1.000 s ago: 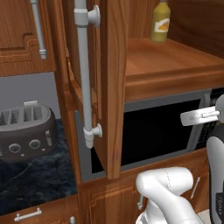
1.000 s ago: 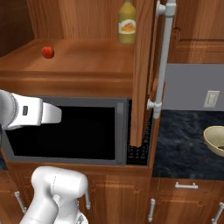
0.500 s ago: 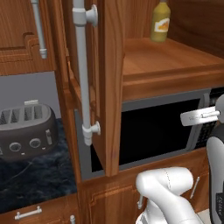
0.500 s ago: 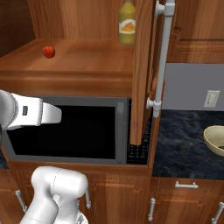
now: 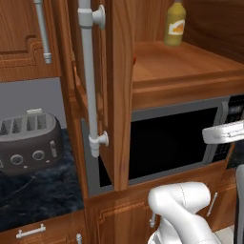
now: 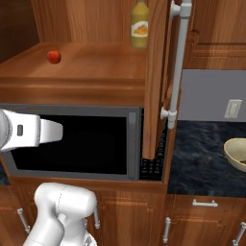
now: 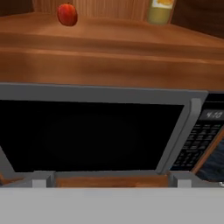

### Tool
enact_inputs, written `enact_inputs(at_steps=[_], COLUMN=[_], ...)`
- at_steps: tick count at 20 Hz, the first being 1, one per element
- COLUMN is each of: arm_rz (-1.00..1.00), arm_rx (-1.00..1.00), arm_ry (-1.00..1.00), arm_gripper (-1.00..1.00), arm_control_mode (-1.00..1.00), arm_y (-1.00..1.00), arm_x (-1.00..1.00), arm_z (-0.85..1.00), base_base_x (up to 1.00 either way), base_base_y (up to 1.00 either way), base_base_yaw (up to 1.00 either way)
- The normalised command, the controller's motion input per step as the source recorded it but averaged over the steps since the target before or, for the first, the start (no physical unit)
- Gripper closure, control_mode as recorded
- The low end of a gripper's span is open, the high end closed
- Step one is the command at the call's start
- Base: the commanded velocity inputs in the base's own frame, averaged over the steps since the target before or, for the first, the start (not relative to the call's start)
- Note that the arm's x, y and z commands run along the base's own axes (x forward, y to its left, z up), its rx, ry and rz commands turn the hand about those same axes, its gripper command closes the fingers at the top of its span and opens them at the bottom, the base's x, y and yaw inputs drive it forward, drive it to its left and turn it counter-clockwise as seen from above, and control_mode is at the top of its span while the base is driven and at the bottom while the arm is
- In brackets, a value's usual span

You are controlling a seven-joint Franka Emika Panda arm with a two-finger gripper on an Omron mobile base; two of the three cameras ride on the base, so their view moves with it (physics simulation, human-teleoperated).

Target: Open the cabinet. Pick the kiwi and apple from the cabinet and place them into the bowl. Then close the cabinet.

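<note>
Right base shows bowl (image 6: 239,153); left, toaster (image 5: 28,143)

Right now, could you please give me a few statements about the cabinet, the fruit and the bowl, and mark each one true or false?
1. The cabinet door stands open. True.
2. The apple lies in the bowl. False: it rests on the cabinet shelf, and the bowl sits apart on the dark counter.
3. A yellow bottle stands upright at the back of the shelf. True.
4. The gripper is shut on the apple. False: the apple lies free on the shelf with nothing touching it.
5. A microwave sits directly under the shelf. True.
</note>
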Motion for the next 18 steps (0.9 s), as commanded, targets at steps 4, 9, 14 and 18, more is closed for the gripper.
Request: enact_inputs(at_steps=[4, 9, 14, 18], arm_rz=[0.04, 0.03, 0.0, 0.0], arm_rx=[0.0, 0.0, 0.0, 0.0], arm_ry=[-0.09, -0.02, 0.01, 0.01], arm_gripper=[-1.0, -1.0, -1.0, -1.0], arm_control_mode=[-1.0, -1.0, -1.0, -1.0], arm_y=[0.03, 0.1, 0.24, 0.19], arm_x=[-0.27, -0.05, -0.02, -0.04], arm_z=[0.22, 0.32, 0.47, 0.37], base_base_x=[0.0, 0.0, 0.0, 0.0], base_base_y=[0.0, 0.0, 0.0, 0.0], base_base_yaw=[0.0, 0.0, 0.0, 0.0])
